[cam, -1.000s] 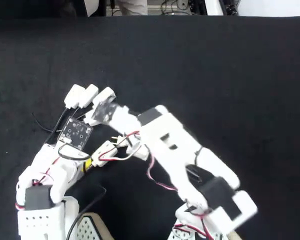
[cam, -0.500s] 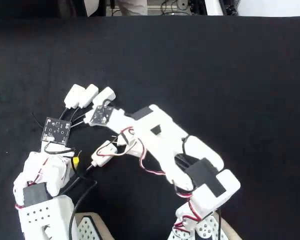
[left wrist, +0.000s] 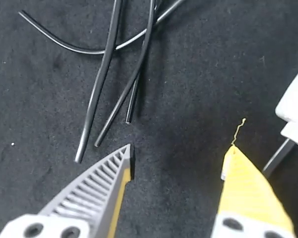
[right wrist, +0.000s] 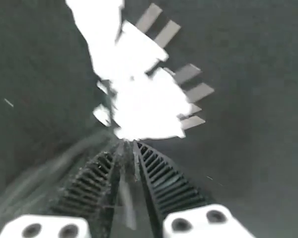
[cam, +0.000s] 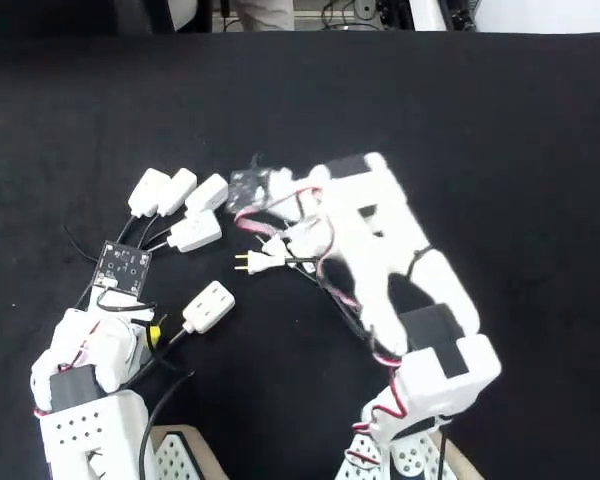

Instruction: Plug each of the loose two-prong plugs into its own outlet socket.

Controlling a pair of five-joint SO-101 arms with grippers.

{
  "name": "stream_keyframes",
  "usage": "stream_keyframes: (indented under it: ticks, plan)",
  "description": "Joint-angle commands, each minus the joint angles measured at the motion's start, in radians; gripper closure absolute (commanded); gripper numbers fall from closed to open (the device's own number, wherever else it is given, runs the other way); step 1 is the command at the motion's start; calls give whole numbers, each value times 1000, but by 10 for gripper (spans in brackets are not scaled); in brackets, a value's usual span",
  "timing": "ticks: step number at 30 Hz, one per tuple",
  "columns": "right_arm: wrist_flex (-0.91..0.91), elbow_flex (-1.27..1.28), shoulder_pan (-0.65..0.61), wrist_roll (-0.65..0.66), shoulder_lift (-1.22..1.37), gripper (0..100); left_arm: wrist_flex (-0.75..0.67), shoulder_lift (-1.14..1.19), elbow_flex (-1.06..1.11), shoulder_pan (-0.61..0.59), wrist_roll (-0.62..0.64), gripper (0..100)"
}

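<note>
- Moved since earlier: right gripper (cam: 235,195), jaws closed, contents too blurred to tell, now sits farther up the table, uncovering a white connector (cam: 195,233).
- Left gripper (left wrist: 181,153): released, empty, above black cords (left wrist: 109,74).
- Three fanned plugs (cam: 177,188): loose.
- Outlet socket (cam: 209,306): vacant.
- Pronged plug (cam: 252,262): lying free; no mating judged done.

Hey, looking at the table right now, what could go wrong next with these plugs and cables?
The right pincer, jaws together, sits close against the bunched white two-prong plugs; it may knock neighbours askew. Thin black cables cross just ahead of the open left pincer and could snag it. The white outlet socket lies unheld on the black cloth, so pushing a plug in may slide it.
</note>
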Motion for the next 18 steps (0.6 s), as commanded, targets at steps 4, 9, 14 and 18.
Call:
stream_keyframes:
  ticks: [4, 9, 14, 18]
  plan:
    - [43, -252, 77, -6, 74, 984, -20, -8, 19, 56, -11, 712]
    - [141, -297, 2, -391, 73, 986, -20, -8, 21, 54, -11, 712]
    - [250, -262, -71, -984, 19, 986, -20, -8, 21, 54, -11, 712]
    - [262, -166, -147, -1393, 31, 985, -20, -8, 22, 54, -11, 712]
